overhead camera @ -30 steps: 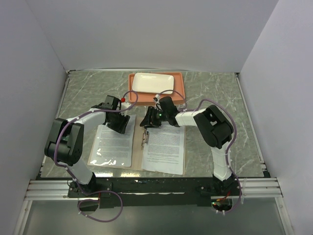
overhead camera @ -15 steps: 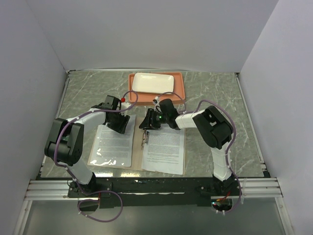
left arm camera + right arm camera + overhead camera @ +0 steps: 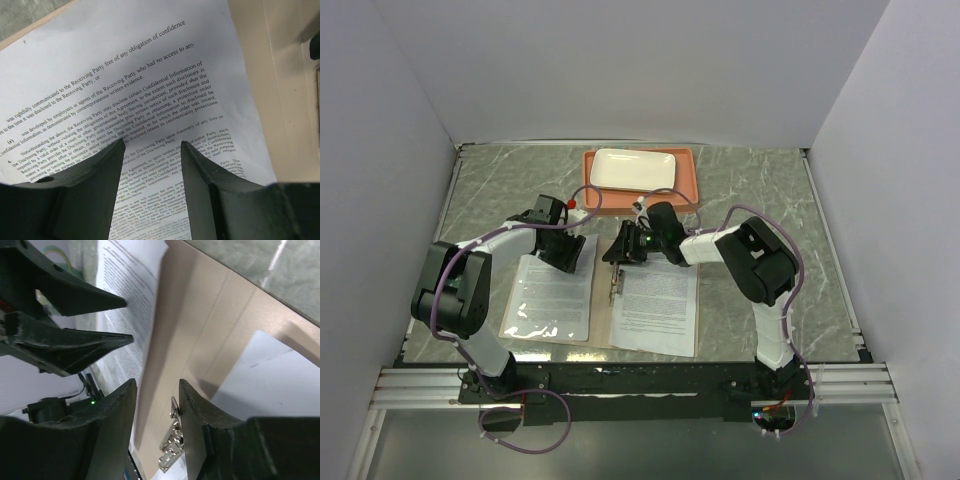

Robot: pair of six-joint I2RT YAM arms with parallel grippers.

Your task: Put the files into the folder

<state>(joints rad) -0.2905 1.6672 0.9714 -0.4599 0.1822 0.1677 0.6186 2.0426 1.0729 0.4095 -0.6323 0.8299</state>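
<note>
So, both arms are reaching in over the folder [image 3: 602,325], which lies opened flat on the table [image 3: 830,260].

The left gripper [image 3: 152,144] has its jaws spread fairly wide with nothing between them. Right underneath it and out ahead is the left sheet [image 3: 125,75], printed side up, with the text running diagonally across that wrist view. Can't tell whether the fingertips [image 3: 120,146] actually touch the paper or just hang over it. Off to this gripper's right, past the sheet's edge, there's a strip of bare tan cardboard.

The right gripper [image 3: 156,382] is parted too, with a narrower gap, and it's not holding anything either. Directly under its jaws is bare folder cardboard near the middle fold. The metal clip [image 3: 172,440] sits below the gap, back toward the wrist. The right sheet [image 3: 270,375] lies off to one side of this gripper on the other half of the folder, close by but not under the tips. On the opposite side, its camera catches the left gripper's two dark fingers pointing in over the left sheet.

From above, the two grippers sit near each other with the fold roughly between them. Glare patches on the left sheet look like clear plastic, but I can't say for sure it's tucked in.

Beyond both grippers is an orange tray [image 3: 688,170] with a white plate [image 3: 632,168] on it.
</note>
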